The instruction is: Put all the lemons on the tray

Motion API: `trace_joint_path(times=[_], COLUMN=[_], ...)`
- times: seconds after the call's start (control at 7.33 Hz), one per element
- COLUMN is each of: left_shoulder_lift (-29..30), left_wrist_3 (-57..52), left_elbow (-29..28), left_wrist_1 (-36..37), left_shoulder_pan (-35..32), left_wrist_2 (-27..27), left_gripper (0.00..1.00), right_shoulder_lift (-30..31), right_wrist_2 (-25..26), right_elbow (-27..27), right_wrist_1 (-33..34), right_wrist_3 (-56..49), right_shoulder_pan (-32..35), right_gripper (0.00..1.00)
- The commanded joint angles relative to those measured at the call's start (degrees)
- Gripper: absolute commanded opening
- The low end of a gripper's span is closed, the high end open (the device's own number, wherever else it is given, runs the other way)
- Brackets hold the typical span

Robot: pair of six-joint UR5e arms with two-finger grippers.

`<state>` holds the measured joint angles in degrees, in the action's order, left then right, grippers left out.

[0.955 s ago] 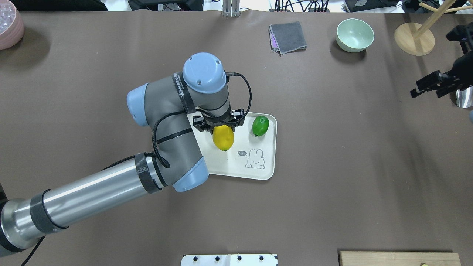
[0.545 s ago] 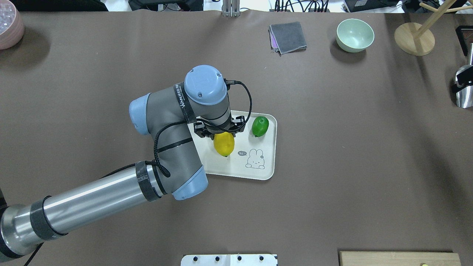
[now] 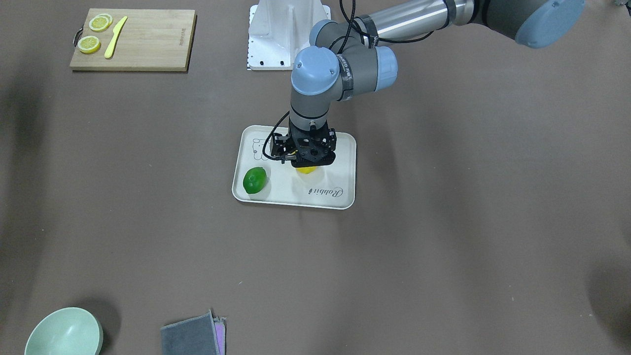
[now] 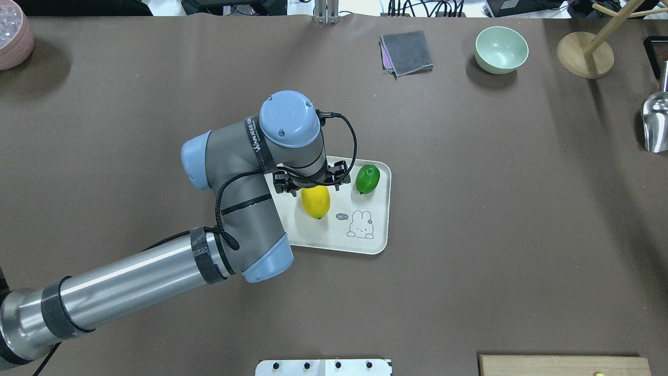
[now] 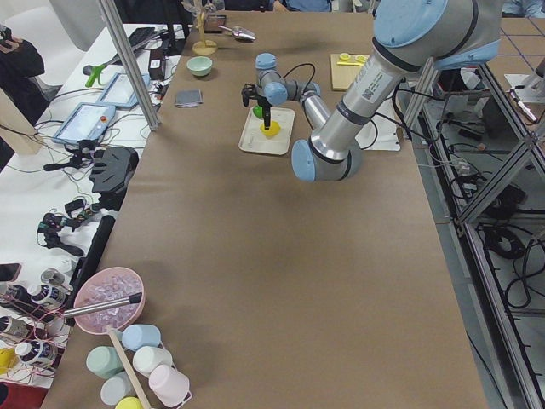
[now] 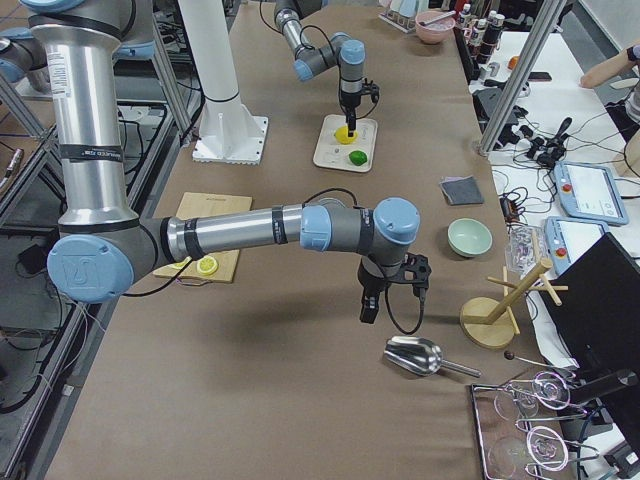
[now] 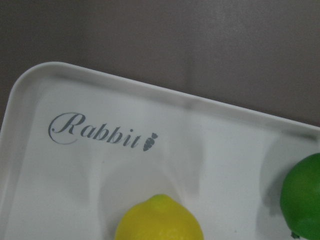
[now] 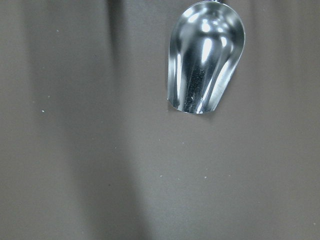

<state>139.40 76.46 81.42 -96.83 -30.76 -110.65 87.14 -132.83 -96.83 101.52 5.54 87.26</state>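
Note:
The cream tray [image 4: 380, 230] lies mid-table, its "Rabbit" script in the left wrist view [image 7: 100, 175]. The green lemon [image 4: 367, 178] rests on its far right corner, also seen from the front [image 3: 255, 180]. My left gripper [image 4: 312, 183] points straight down over the tray and is open just above the yellow lemon [image 4: 316, 203], which sits at tray level [image 3: 306, 170] [image 7: 159, 220]. My right gripper [image 6: 388, 300] hangs above the bare table near a metal scoop [image 8: 206, 55]; it is open.
A wooden cutting board [image 3: 143, 39] with lemon slices [image 3: 89, 44] and a yellow knife [image 3: 115, 43] lies near the robot's base. A green bowl [image 4: 501, 49], grey cloth [image 4: 406, 52], wooden stand [image 4: 584, 55] and pink bowl [image 4: 13, 39] line the far edge.
My left gripper has opened wider above the yellow lemon on the tray. The right gripper has drawn back out of the overhead view at its right edge.

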Motion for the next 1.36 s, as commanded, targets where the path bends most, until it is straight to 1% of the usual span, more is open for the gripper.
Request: trace_joint_path(times=[0.0,0.27,0.41,0.55,0.68,0.82,0.95,1.09,1.23], left_shoulder_lift=[-0.6,-8.9,-12.2,-15.4,-19.6,-23.1,-26.1,-29.8,-32.9], left_wrist_3=[-2.0,-12.9,-20.2,-26.1,-30.7,-34.6,-37.4,-44.4,-46.7], left_elbow=[0.8,5.5,5.8,5.9,6.4,6.4,6.3,6.6,8.0], left_wrist_1=[0.6,1.3,2.7,4.3,4.3,4.4,4.2,4.1,3.8], left_shoulder_pan=[-4.8,-14.0,-18.9,-22.4,-25.9,-29.6,-33.5,-35.9,-37.9], left_wrist_2=[-5.8,-13.3,-17.3,-18.6,-19.0,-21.8,-23.5,-24.8,-25.1], left_gripper=[0.98,0.98,0.98,0.98,0.98,0.98,0.98,0.98,0.98], right_shoulder_lift=[0.3,1.6,1.7,1.9,1.9,1.8,1.7,1.6,1.5], right_wrist_2=[0.3,0.2,0.1,0.0,0.1,0.2,0.0,-0.1,-0.3], right_elbow=[1.5,1.8,1.8,2.0,2.0,1.9,1.7,1.6,1.5], right_wrist_1=[0.2,-0.2,-0.3,-0.3,-0.3,-0.3,-0.4,-0.4,-0.4], right_wrist_3=[-2.3,-2.3,-2.3,-2.3,-2.3,-2.3,-2.2,-2.2,-2.2], right_shoulder_pan=[2.4,3.0,3.3,3.9,4.1,4.1,4.1,4.1,4.1], right_gripper=[1.00,1.00,1.00,1.00,1.00,1.00,1.00,1.00,1.00])
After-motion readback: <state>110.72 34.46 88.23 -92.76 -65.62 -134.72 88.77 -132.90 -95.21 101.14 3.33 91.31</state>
